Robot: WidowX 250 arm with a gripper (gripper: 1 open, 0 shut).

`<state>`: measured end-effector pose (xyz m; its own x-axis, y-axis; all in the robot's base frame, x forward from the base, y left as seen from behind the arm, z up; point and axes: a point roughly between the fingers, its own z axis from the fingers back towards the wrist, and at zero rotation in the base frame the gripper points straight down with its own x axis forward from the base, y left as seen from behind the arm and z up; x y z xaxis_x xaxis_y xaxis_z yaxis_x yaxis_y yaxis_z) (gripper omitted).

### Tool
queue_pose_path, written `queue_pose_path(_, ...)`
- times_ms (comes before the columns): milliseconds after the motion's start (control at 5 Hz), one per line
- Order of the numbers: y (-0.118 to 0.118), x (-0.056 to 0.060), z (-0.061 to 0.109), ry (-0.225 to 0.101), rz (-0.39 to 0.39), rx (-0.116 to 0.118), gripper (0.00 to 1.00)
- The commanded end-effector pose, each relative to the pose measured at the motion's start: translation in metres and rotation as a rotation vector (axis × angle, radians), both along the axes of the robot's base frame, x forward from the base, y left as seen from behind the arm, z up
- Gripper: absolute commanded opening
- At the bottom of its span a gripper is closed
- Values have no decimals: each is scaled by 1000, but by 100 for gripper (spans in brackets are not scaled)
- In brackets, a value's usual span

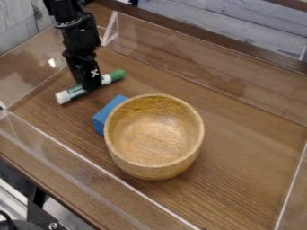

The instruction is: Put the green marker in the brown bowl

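Camera view, from above and in front of the table. I see the black arm coming down from the far left, its gripper (85, 84) pointing nearly straight down over the green marker (88, 87). The jaws look close together, one on each side of the marker's barrel, though from this angle I cannot tell whether either finger touches it.

The marker lies flat on the wooden table (228, 90), at the left, slanted: green cap toward the far right, the other end toward the near left. The middle of its barrel is hidden behind the gripper. It is outside the brown bowl (153, 135), not in it.

The bowl sits upright near the middle of the table, nearer to me and to the right of the marker, apart from it. I see only bare wood grain inside.

A blue block (106, 114) rests on the table between marker and bowl, touching or just beside the bowl's left wall; its right part is hidden by the rim.

Clear plastic walls (36, 144) fence the table on all sides.
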<state>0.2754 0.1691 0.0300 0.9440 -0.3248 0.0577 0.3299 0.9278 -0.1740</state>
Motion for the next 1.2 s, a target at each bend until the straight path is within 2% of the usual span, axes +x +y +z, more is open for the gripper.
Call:
queue_pose_path(0, 6, 12, 17, -52, -8, 34, 0)
queue_pose_path(400, 4, 13, 17, -46, -18, 26, 0)
queue_pose_path(600, 5, 13, 12, -40, -19, 18, 100)
queue_pose_path(800, 6, 13, 7, -34, -21, 10, 100)
queue_pose_path(1000, 5, 13, 6, -31, -26, 7, 0)
